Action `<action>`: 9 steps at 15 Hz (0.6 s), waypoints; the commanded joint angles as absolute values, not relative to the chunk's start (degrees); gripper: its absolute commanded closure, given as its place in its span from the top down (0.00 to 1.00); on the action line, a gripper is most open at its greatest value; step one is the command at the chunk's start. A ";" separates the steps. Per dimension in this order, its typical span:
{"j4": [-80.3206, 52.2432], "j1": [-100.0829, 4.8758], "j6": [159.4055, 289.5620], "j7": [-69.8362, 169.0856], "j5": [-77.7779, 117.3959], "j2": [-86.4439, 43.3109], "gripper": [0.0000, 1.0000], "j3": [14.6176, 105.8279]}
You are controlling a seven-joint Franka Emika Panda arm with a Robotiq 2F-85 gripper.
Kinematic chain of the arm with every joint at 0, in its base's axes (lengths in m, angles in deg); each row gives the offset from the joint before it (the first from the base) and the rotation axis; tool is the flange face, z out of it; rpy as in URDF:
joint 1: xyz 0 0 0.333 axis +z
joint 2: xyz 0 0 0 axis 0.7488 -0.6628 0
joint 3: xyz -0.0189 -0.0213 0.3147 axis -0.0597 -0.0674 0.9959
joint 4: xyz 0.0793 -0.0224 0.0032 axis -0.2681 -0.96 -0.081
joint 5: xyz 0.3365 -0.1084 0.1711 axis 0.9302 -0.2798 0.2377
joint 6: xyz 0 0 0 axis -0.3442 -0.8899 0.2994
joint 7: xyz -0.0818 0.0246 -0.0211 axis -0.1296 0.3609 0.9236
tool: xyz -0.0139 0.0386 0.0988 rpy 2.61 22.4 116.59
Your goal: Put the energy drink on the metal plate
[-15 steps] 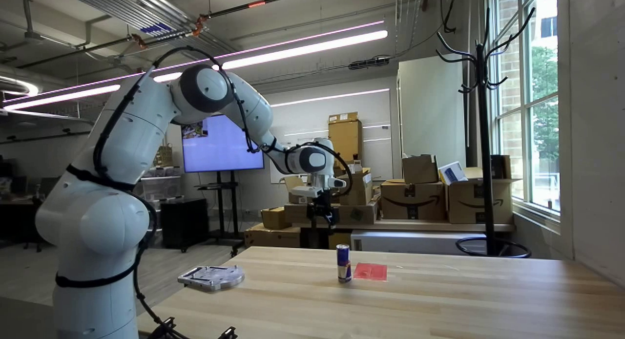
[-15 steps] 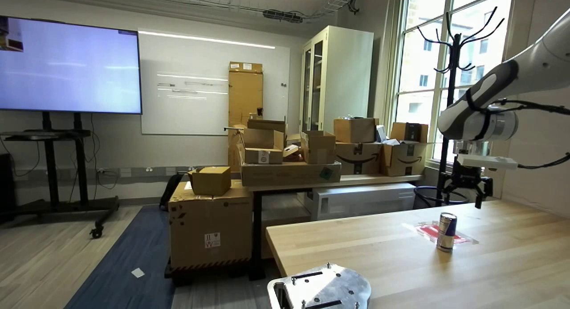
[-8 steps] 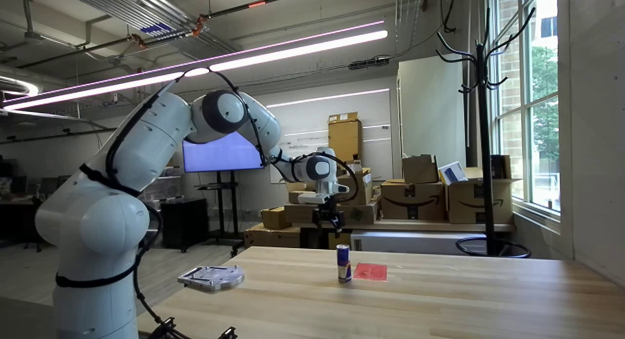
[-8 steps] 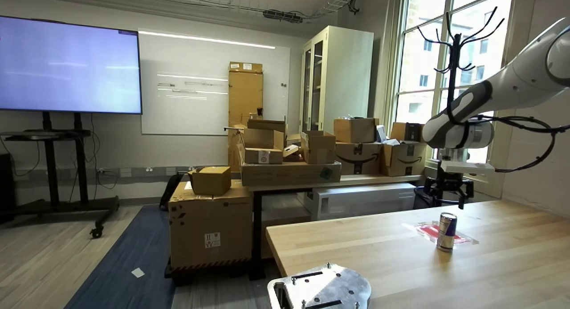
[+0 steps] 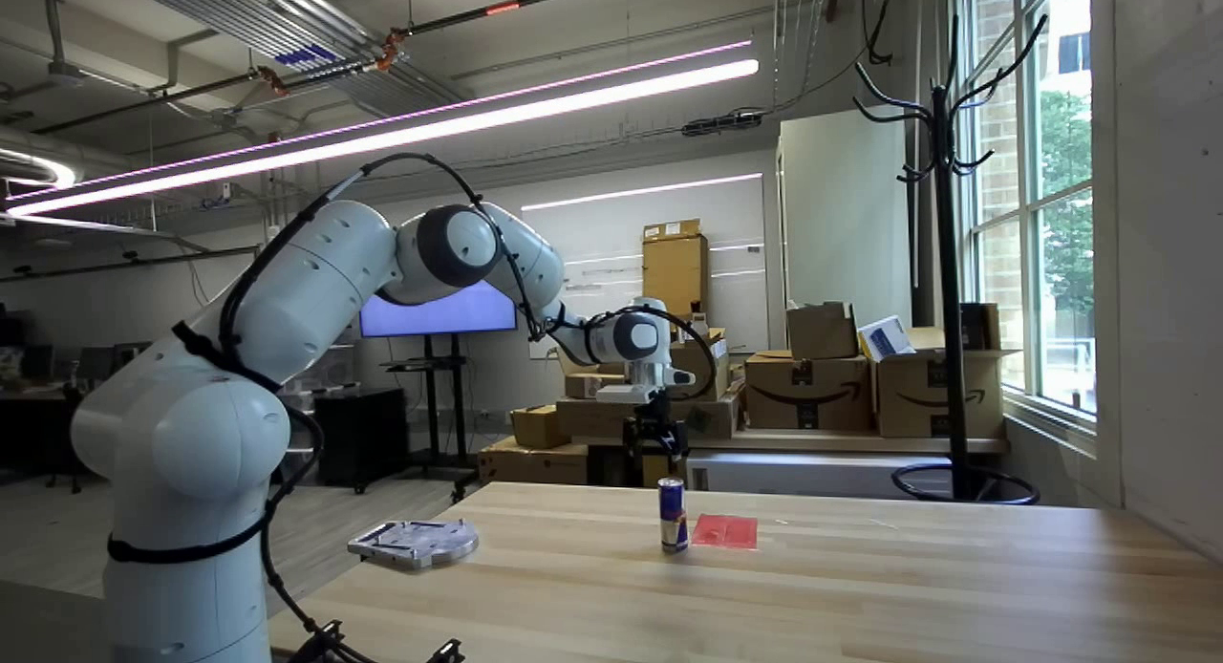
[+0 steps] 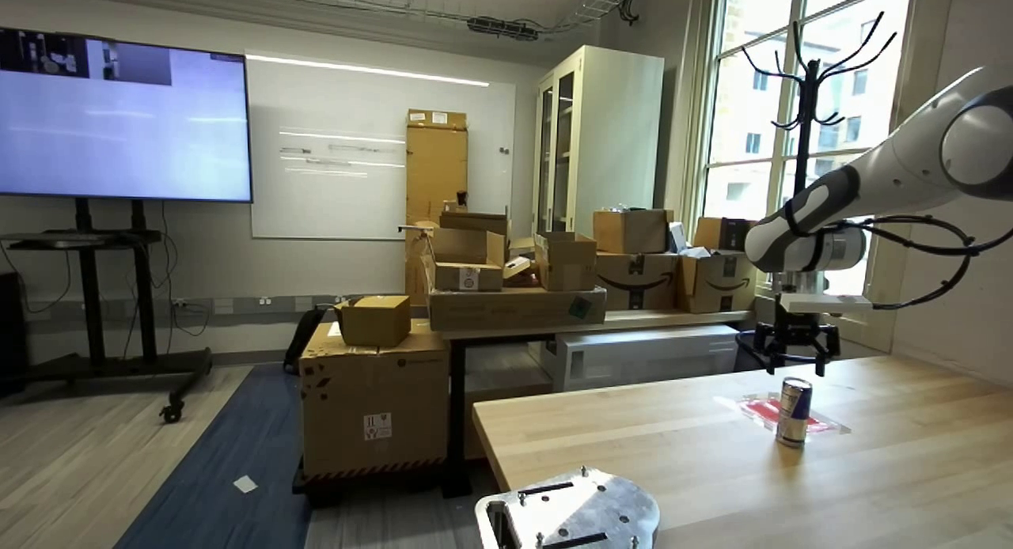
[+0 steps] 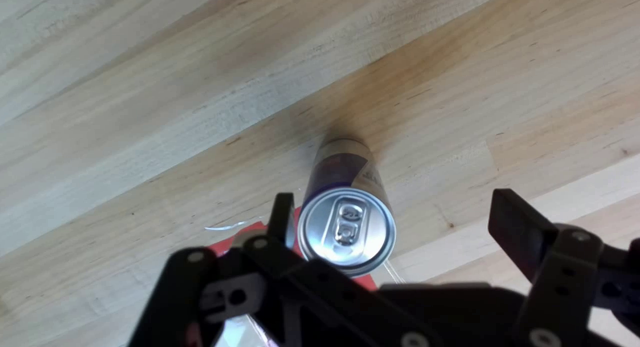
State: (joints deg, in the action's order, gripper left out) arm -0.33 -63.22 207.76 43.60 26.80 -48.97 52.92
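Observation:
The energy drink [image 5: 673,517] is a slim can with a blue and silver body, standing upright on the table in both exterior views [image 6: 794,413]. In the wrist view its silver top [image 7: 347,232] shows between my fingers, nearer the left finger. My gripper [image 7: 398,220] is open with nothing held. In both exterior views it hangs pointing down, higher than the can and apart from it [image 5: 656,450] [image 6: 796,367]. The metal plate [image 5: 414,543] lies flat at the table's edge, and part of it is cut off at the bottom in an exterior view [image 6: 578,509].
A flat red piece [image 5: 725,530] under clear tape lies on the wooden table [image 5: 860,596] beside the can. Cardboard boxes [image 5: 807,393] stand on a bench behind the table. A black coat rack [image 5: 946,290] stands near the window. A cable runs along the arm.
My arm has reached forward and lowered. The gripper has moved down, to the right in an exterior view and to the left in the opposite picture, closer to the can. Can and plate have not moved.

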 commanded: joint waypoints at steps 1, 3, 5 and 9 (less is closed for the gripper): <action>5.86 -64.86 203.85 44.10 26.08 -53.08 1.00 53.86; 7.33 -65.31 203.15 44.19 26.06 -54.39 1.00 53.71; 8.69 -66.06 202.55 44.06 26.36 -55.50 1.00 53.79; 11.15 -66.98 201.68 43.92 26.55 -57.57 1.00 54.10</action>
State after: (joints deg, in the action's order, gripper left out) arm 6.52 -65.55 204.73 43.60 26.80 -55.16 52.93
